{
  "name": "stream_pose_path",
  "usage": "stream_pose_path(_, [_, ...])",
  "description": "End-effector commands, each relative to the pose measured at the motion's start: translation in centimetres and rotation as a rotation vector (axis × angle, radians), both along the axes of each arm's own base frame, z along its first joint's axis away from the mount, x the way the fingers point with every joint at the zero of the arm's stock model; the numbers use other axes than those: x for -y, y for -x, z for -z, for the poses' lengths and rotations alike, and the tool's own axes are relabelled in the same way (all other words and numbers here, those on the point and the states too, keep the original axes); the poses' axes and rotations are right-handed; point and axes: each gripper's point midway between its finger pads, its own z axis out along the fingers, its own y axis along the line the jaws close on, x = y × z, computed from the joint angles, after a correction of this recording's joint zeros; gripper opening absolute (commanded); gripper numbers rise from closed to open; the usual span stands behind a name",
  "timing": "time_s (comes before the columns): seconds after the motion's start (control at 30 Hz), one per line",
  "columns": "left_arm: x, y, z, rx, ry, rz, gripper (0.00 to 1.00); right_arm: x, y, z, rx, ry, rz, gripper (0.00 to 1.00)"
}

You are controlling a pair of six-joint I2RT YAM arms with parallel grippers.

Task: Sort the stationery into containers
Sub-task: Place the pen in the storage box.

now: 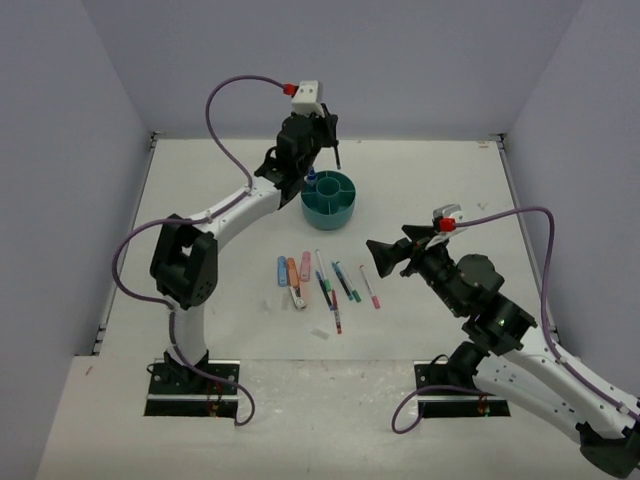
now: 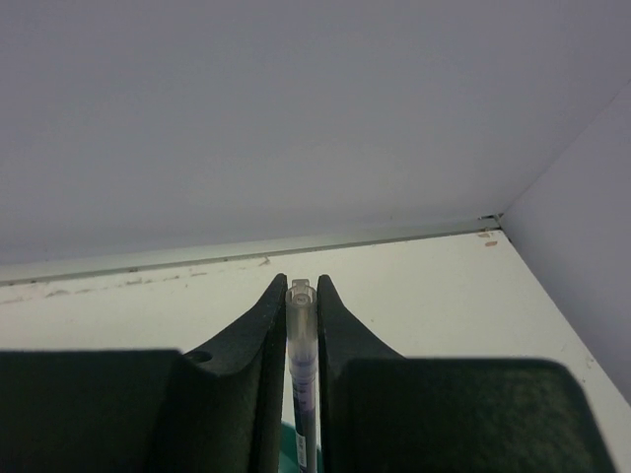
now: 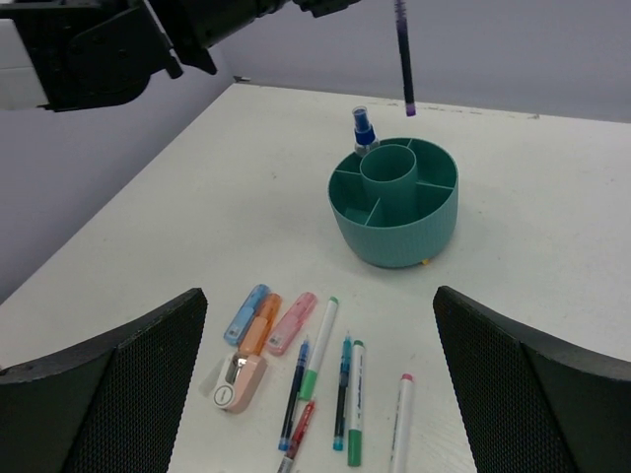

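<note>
Nearest me, the right gripper (image 1: 378, 257) hangs over the table with its fingers spread wide and nothing between them. Just beyond its fingertips the loose stationery lies in a row. A blue marker (image 3: 246, 313), an orange marker (image 3: 259, 324) and a pink marker (image 3: 293, 322) lie side by side, then several thin pens, a green-capped pen (image 3: 317, 351) among them. Farther on stands the teal organiser (image 3: 394, 235), with a blue-capped item (image 3: 362, 125) upright in one outer compartment. Above it the left gripper (image 2: 301, 288) pinches a dark pen (image 3: 404, 59), which hangs straight down between its fingers, tip clear of the rim.
</note>
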Motion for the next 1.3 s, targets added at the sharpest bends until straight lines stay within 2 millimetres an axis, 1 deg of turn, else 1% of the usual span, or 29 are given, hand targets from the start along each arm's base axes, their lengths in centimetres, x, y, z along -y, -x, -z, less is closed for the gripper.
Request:
stream_pose_path(0.0, [2.1, -2.4, -1.8, 0.094, -0.031, 0.040, 0.00, 0.7, -0.2, -0.8, 0.017, -0.042, 0.034, 0.99])
stream_pose_path(0.03, [2.3, -2.7, -0.9, 0.085, -0.037, 0.040, 0.00, 0.7, -0.1, -0.7, 0.015, -0.040, 0.031, 0.99])
stream_pose_path(0.07, [2.3, -3.0, -0.7, 0.086, -0.042, 0.038, 0.00, 0.7, 0.0, -0.9, 0.018, -0.047, 0.026, 0.99])
stream_pose_path(0.13, [2.5, -3.5, 1.2, 0.071, -0.057, 0.032, 0.00, 0.6, 0.3, -1.1, 0.022, -0.058, 0.010, 0.99])
stream_pose_path(0.33, [2.8, -3.8, 4.3, 0.057, -0.080, 0.042, 0.00, 0.4, 0.8, -1.3, 0.029, -0.070, -0.016, 0.99])
stream_pose_path(0.5, [3.1, -4.0, 6.9, 0.026, -0.091, 0.056, 0.00, 0.3, 0.8, -1.2, 0.024, -0.067, -0.023, 0.99])
stream_pose_path(0.53, [3.0, -4.0, 7.7, 0.013, -0.091, 0.058, 0.00, 0.2, 0.8, -1.1, 0.023, -0.065, -0.024, 0.99])
stream_pose_path(0.63, [2.7, -3.2, 8.8, -0.007, -0.063, 0.066, 0.00, 0.0, 0.7, -1.0, 0.025, -0.062, -0.032, 0.99])
stream_pose_path(0.67, [2.6, -2.7, 8.8, -0.006, -0.053, 0.073, 0.01, 0.0, 0.7, -1.0, 0.025, -0.060, -0.035, 0.99])
stream_pose_path(0.73, [2.4, -2.1, 9.1, -0.009, -0.036, 0.082, 0.08, -0.1, 0.7, -1.0, 0.024, -0.059, -0.036, 0.99])
stream_pose_path(0.8, [2.2, -1.4, 8.8, -0.014, -0.013, 0.095, 0.15, -0.2, 0.5, -0.8, 0.020, -0.053, -0.034, 0.99])
stream_pose_path(0.9, [2.5, -0.3, 7.2, 0.004, 0.011, 0.138, 0.40, -0.4, 0.6, -0.8, 0.017, -0.050, -0.043, 0.99])
stream_pose_path(0.93, [2.6, 0.1, 6.4, 0.015, 0.021, 0.153, 0.44, -0.4, 0.6, -0.8, 0.019, -0.050, -0.047, 0.99])
stream_pose_path(0.97, [2.6, 0.4, 5.6, 0.025, 0.030, 0.168, 0.49, -0.5, 0.7, -0.8, 0.018, -0.049, -0.050, 0.99])
stream_pose_path(1.0, [2.7, 0.9, 4.6, 0.034, 0.039, 0.184, 0.59, -0.5, 0.6, -0.8, 0.017, -0.048, -0.051, 0.99])
stream_pose_path(1.07, [2.6, 1.9, 2.1, 0.060, 0.069, 0.212, 0.68, -0.5, 0.5, -0.7, 0.015, -0.044, -0.049, 0.99])
stream_pose_path(1.1, [2.5, 2.6, 0.5, 0.080, 0.089, 0.221, 0.75, -0.6, 0.4, -0.5, 0.011, -0.039, -0.047, 0.99])
stream_pose_path(1.13, [2.2, 3.2, -0.4, 0.084, 0.100, 0.226, 0.84, -0.6, 0.3, -0.4, 0.007, -0.034, -0.046, 0.99])
stream_pose_path(1.17, [2.0, 3.6, -1.5, 0.095, 0.113, 0.226, 0.87, -0.7, 0.2, -0.2, 0.002, -0.030, -0.050, 0.99])
stream_pose_path(1.23, [1.0, 5.1, -3.6, 0.070, 0.125, 0.222, 1.00, -1.4, 0.4, 0.1, -0.009, -0.019, -0.088, 0.99])
stream_pose_path(1.27, [0.7, 5.7, -4.4, 0.062, 0.134, 0.223, 1.00, -1.8, 0.5, 0.2, -0.012, -0.014, -0.110, 0.99])
